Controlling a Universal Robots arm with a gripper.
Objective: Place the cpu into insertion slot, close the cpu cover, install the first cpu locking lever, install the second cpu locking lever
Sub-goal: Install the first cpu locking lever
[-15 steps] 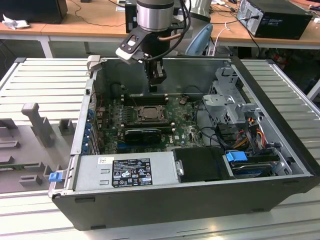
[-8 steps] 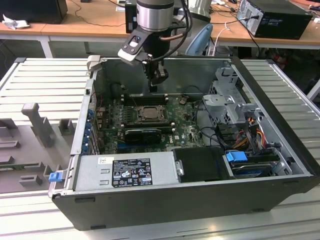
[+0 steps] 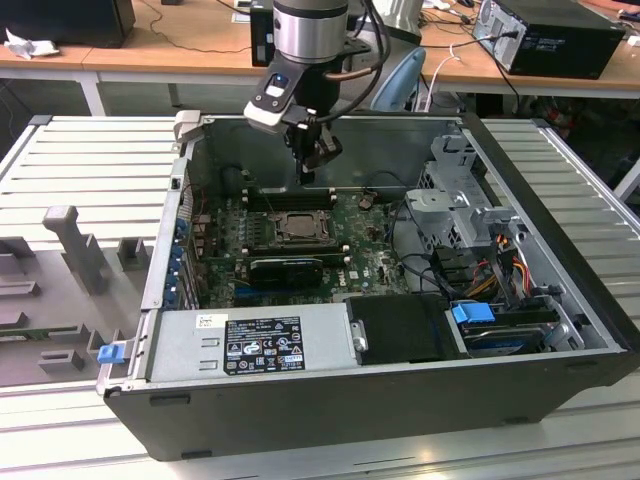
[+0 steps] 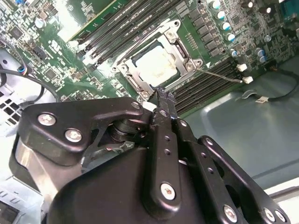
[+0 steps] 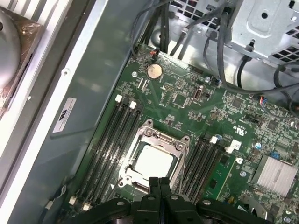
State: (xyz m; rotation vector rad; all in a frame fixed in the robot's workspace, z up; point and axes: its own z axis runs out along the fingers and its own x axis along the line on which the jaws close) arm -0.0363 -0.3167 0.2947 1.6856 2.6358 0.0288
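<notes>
Exterior view: we see one open case (image 3: 300, 425) lying flat on the slatted surface (image 3: 565, 180), its side off so that its one green board (image 3: 380, 268) faces up to the arm. One gripper (image 3: 307, 172) hangs over the board, just above the slot (image 3: 298, 228). In both wrist views its two fingers (image 5: 152, 186) are pressed together on nothing, a narrow tip we judge better suited to nudging thin parts than to carrying. One cover (image 5: 181, 143) lies down over the slot, its window framing the one cpu (image 5: 154, 163), seated flat inside. One coin cell (image 5: 154, 71) sits well apart.
</notes>
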